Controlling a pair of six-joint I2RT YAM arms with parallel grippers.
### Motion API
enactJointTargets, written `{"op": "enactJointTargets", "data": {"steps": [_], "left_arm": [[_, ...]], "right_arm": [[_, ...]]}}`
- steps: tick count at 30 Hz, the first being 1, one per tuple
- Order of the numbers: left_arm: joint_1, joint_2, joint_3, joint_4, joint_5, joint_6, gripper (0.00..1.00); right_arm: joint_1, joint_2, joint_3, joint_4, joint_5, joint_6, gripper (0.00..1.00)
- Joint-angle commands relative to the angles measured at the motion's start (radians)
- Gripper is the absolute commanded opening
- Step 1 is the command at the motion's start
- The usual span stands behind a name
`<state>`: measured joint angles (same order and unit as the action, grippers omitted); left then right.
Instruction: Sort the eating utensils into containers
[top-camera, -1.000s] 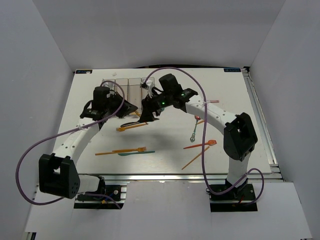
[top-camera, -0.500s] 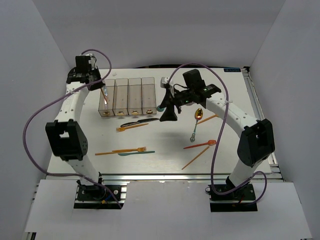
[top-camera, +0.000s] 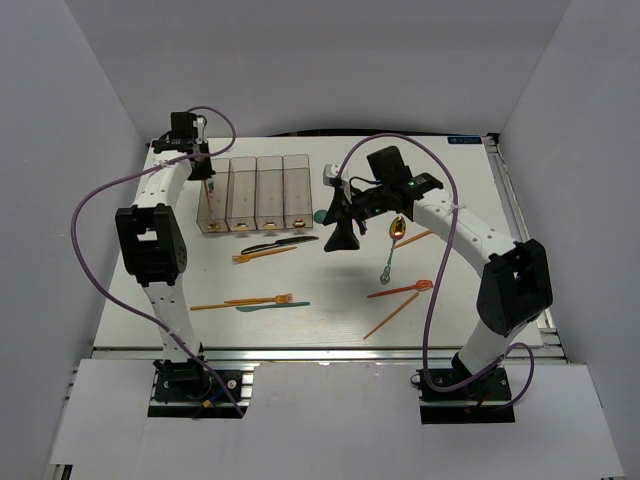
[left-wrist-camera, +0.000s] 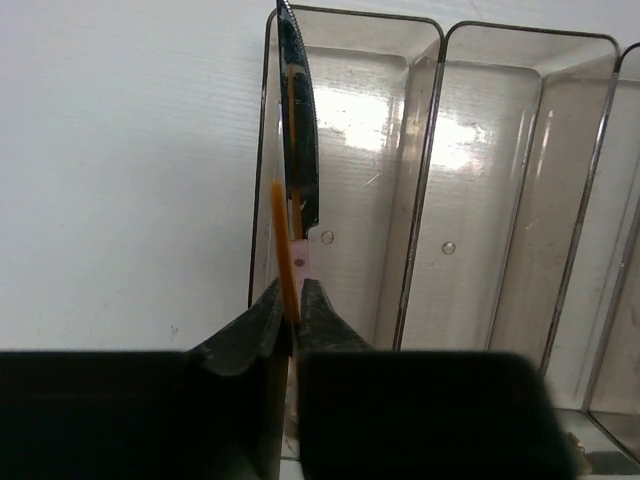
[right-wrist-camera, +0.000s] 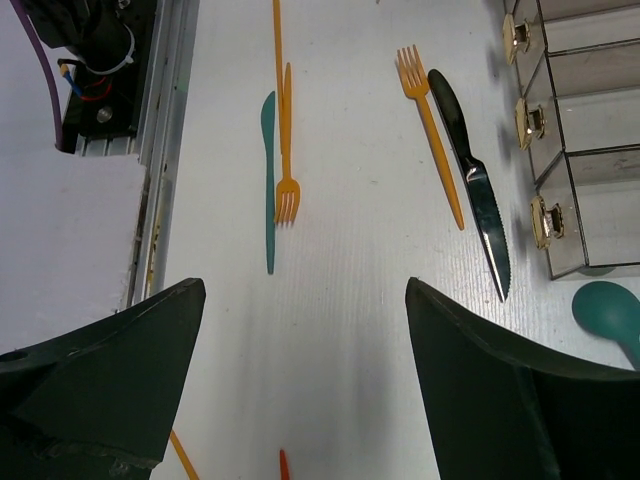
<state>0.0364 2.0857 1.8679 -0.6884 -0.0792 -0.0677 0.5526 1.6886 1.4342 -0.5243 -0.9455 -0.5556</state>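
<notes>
Check the left gripper (left-wrist-camera: 292, 310): its fingers are clamped on a slim orange utensil (left-wrist-camera: 283, 240) seen edge-on. A dark serrated knife (left-wrist-camera: 298, 130) runs beside it, in line with the left wall of the leftmost of the four containers (left-wrist-camera: 415, 200). You cannot tell whether that knife is clamped too. The right gripper (right-wrist-camera: 300, 330) hangs spread wide and empty over the table (right-wrist-camera: 350, 60), near a black knife (right-wrist-camera: 470, 180) and an orange fork (right-wrist-camera: 430, 110).

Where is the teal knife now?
The teal knife lies toward the near edge of the table, left of centre in the top view, alongside an orange fork.
</notes>
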Motion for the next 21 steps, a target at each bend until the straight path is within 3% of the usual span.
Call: {"op": "enactJointTargets", "data": {"steps": [1, 3, 7, 8, 11, 14, 21], "left_arm": [[-0.001, -0.026, 0.025, 0.007, 0.018, -0.015, 0.22], [-0.001, -0.041, -0.006, 0.009, 0.027, -0.030, 0.30], [0.000, -0.090, -0.064, 0.023, 0.053, -0.060, 0.56], [-0.001, -0.101, -0.073, 0.026, 0.058, -0.063, 0.57], [-0.001, -0.156, -0.107, 0.027, 0.052, -0.069, 0.71], [0.000, -0.229, -0.144, 0.027, 0.035, -0.080, 0.79], [0.025, -0.524, -0.389, 0.043, 0.125, -0.190, 0.84]], "right_arm": [[-0.005, -0.029, -0.003, -0.011, -0.012, -0.033, 0.88], [-0.005, -0.029, -0.004, -0.016, -0.009, -0.041, 0.88], [-0.005, -0.029, -0.006, -0.025, 0.004, -0.059, 0.88], [-0.006, -0.029, -0.006, -0.026, 0.007, -0.063, 0.88], [-0.006, -0.033, -0.003, -0.034, 0.019, -0.081, 0.88], [-0.006, -0.036, -0.003, -0.042, 0.034, -0.096, 0.88], [-0.011, -0.102, -0.020, -0.089, -0.002, -0.240, 0.89]]}}
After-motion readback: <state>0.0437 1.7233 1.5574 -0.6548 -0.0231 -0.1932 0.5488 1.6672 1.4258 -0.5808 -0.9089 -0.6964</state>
